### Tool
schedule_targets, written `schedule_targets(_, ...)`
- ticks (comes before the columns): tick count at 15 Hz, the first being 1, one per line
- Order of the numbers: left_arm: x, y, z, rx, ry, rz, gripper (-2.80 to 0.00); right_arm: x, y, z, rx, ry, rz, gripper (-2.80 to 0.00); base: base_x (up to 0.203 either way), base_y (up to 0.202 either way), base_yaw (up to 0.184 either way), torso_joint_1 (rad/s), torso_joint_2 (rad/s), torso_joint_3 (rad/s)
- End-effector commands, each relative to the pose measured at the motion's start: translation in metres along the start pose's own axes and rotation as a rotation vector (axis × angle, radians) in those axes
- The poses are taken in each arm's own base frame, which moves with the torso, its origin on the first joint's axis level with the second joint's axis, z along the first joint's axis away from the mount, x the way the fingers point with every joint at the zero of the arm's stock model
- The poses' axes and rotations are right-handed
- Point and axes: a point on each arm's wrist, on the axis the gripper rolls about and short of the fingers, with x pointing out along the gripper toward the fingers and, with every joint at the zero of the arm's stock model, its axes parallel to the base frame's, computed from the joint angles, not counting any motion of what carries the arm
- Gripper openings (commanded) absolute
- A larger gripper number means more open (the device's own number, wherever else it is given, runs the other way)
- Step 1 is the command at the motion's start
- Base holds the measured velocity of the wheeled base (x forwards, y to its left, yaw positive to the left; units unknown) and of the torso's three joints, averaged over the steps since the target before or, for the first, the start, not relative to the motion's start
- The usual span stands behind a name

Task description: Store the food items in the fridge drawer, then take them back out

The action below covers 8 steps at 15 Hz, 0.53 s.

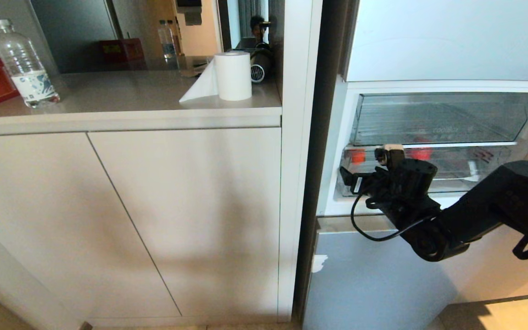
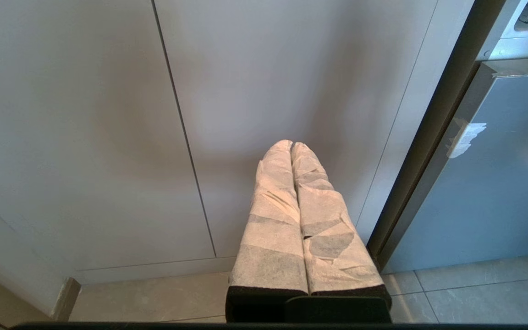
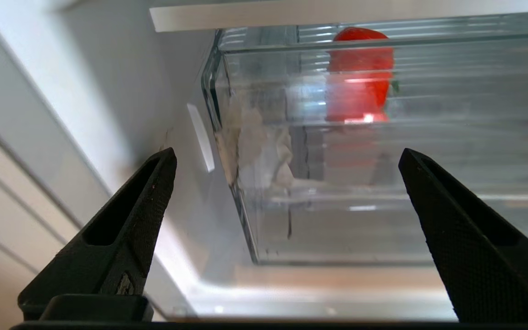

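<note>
R gripper (image 3: 287, 215) jaws wide apart, empty, facing fridge drawer (image 3: 337, 229); red food item (image 3: 360, 78) inside at 12 o'clock.

A water bottle (image 1: 25, 64) and paper towel roll (image 1: 232, 75) stand on the counter (image 1: 126, 103).

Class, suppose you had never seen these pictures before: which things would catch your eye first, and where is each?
First, the right pincer, open wide, right in front of the clear fridge drawer with red food items inside. Next, the white paper roll and a water bottle on the counter to the left. The left pincer, wrapped in white, is shut before the cupboard doors.
</note>
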Motion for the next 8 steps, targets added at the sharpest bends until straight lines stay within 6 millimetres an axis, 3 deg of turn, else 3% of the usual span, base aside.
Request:
schedule_targets(1, 0.0002, 0.0, -0.0004, 0.0, 0.003, 0.0, -2.8, 0.006, 0.0015, -0.0051, 0.002, -0.006, -0.002, 0.0, 0.0, 0.0, 0.0, 0.0, 0.0, 0.0)
schedule_targets(8, 0.0002, 0.0, -0.0004, 0.0, 0.003, 0.0, -2.8, 0.0154, 0.0107, -0.0075, 0.008, -0.026, 0.013, 0.0, 0.0, 0.0, 0.0, 0.0, 0.0, 0.0)
